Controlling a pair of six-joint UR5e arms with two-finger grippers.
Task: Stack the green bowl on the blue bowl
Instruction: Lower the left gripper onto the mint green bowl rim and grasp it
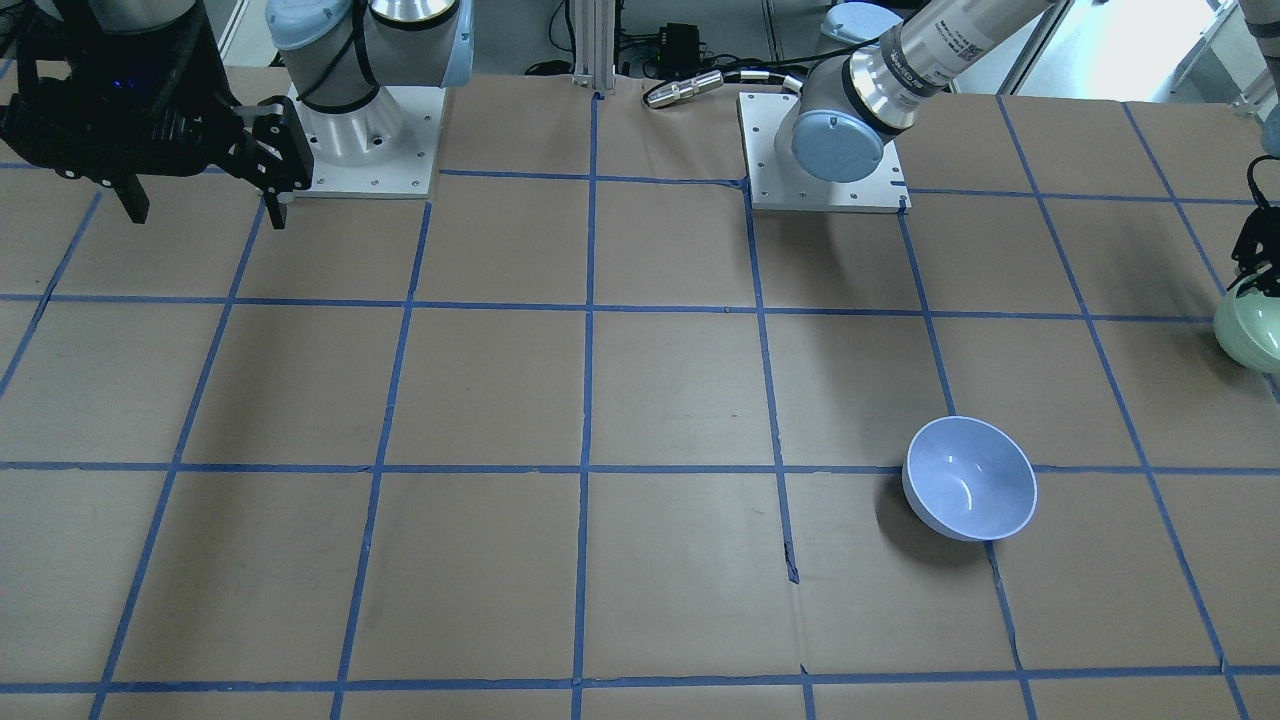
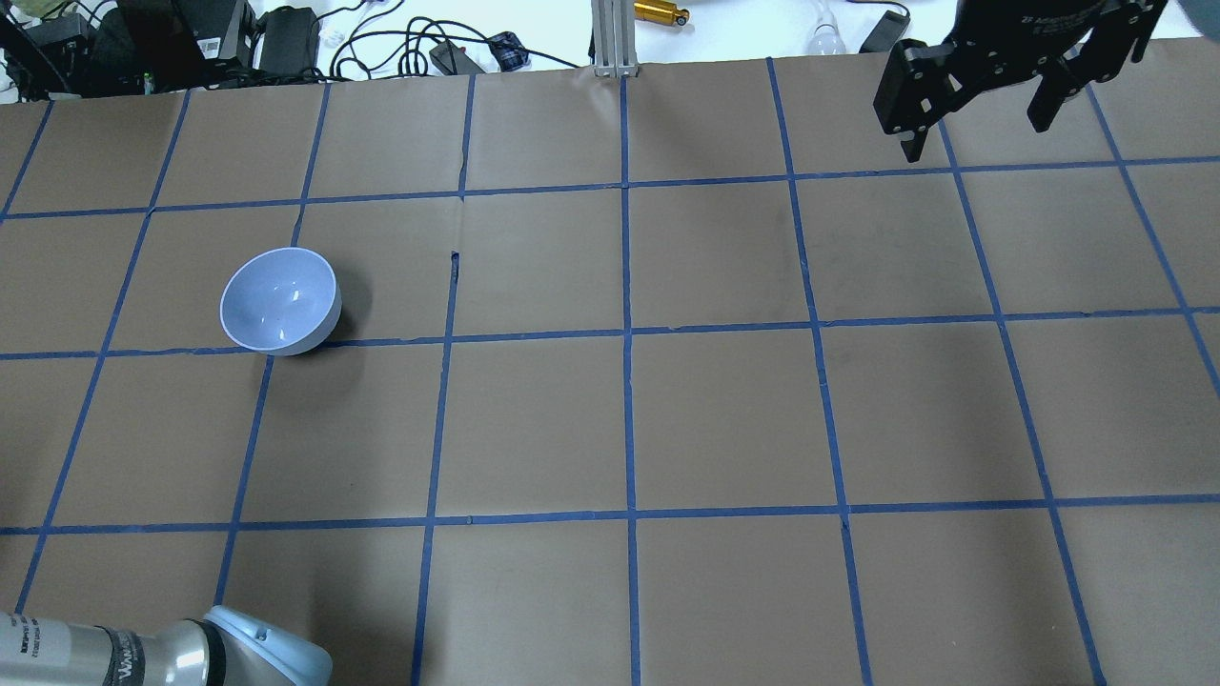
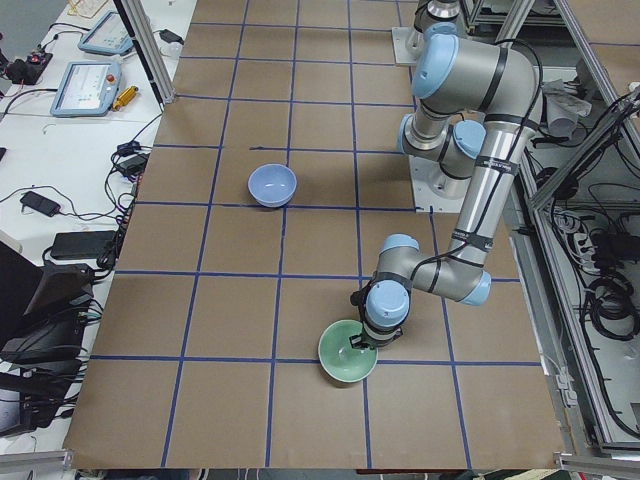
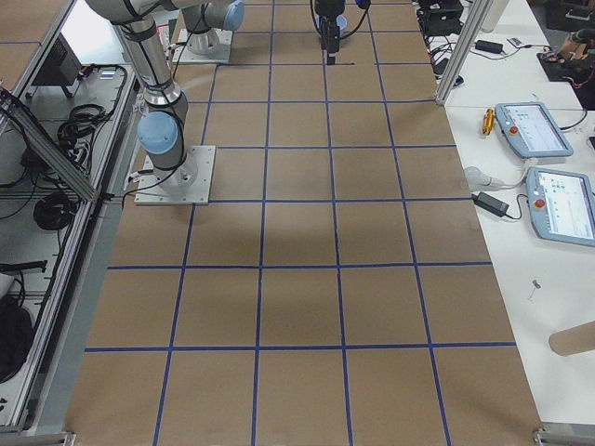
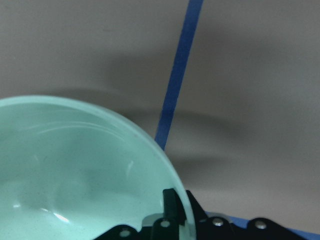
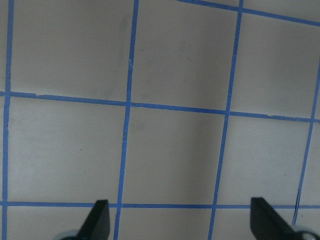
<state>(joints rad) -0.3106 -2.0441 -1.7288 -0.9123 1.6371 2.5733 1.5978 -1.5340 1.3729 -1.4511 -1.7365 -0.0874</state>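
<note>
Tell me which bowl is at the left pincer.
The glossy pale mint-green round bowl: the left pincer straddles its rim. The glossy periwinkle-blue round bowl stands alone, well away.

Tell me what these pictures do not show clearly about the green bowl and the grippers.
Pale mint-green glossy bowl: front-facing view, cut off by the right edge; outside the overhead view.
Left gripper: left wrist view, bottom edge cuts off all but finger ends.
Right gripper: right wrist view, likewise only fingertips show.
</note>
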